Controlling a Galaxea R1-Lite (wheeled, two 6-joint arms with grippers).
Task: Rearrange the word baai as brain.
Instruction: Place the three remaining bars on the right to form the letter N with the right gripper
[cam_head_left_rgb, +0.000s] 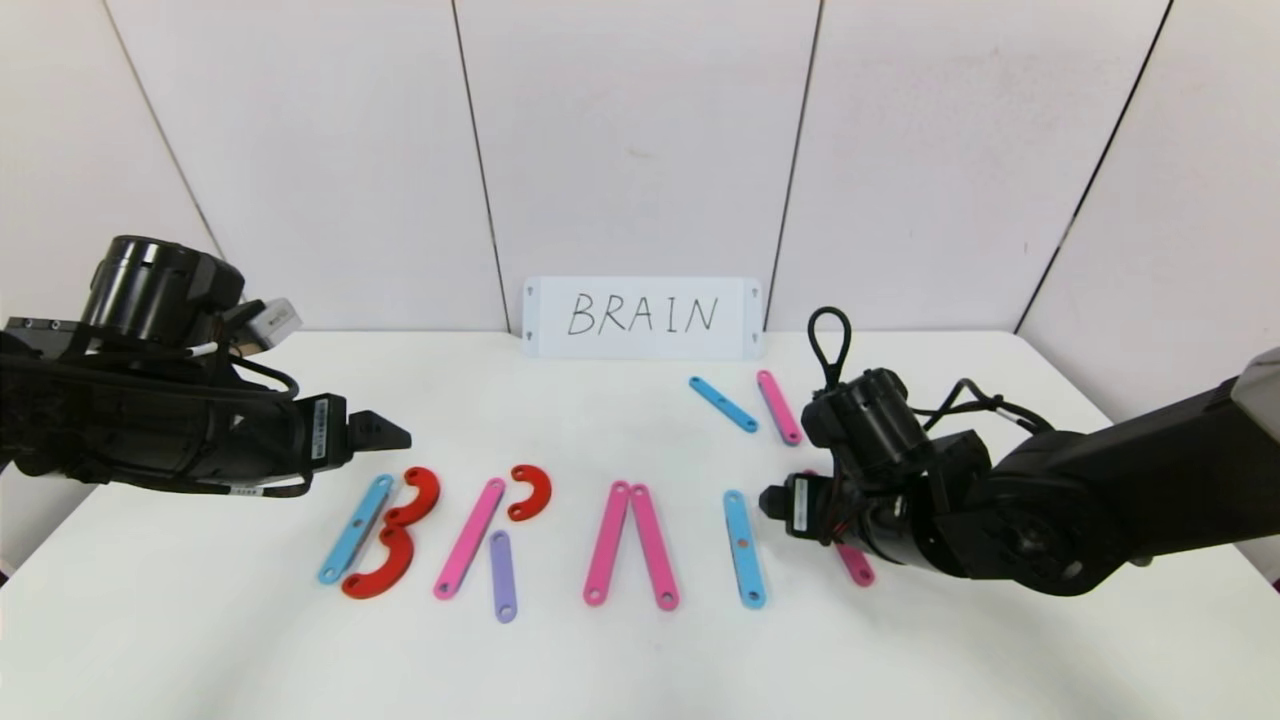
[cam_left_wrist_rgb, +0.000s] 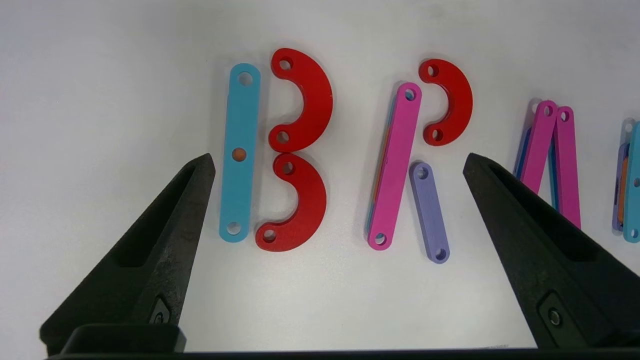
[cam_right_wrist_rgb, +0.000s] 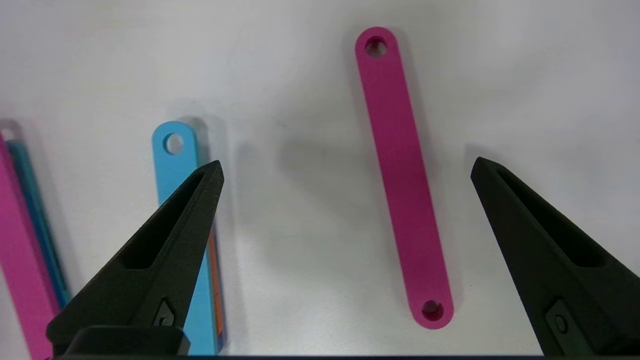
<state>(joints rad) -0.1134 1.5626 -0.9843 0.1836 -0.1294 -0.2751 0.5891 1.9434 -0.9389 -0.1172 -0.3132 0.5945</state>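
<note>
The coloured pieces lie in a row on the white table (cam_head_left_rgb: 250, 650). A light-blue strip (cam_head_left_rgb: 355, 530) and two red arcs (cam_head_left_rgb: 415, 497) form B. A pink strip (cam_head_left_rgb: 470, 538), a red arc (cam_head_left_rgb: 530, 492) and a purple strip (cam_head_left_rgb: 503, 575) form R. Two pink strips (cam_head_left_rgb: 607, 543) form an A without a crossbar. A light-blue strip (cam_head_left_rgb: 744, 548) stands as I. My left gripper (cam_head_left_rgb: 390, 432) hovers open and empty above B and R (cam_left_wrist_rgb: 339, 160). My right gripper (cam_head_left_rgb: 770, 500) is open and empty above a lone pink strip (cam_right_wrist_rgb: 402, 180), right of the I strip (cam_right_wrist_rgb: 175, 160).
A white card (cam_head_left_rgb: 642, 316) handwritten BRAIN leans on the back wall. A loose light-blue strip (cam_head_left_rgb: 722, 404) and a pink strip (cam_head_left_rgb: 779, 407) over a purple one lie behind the row at the right. The right arm covers most of the lone pink strip (cam_head_left_rgb: 856, 565).
</note>
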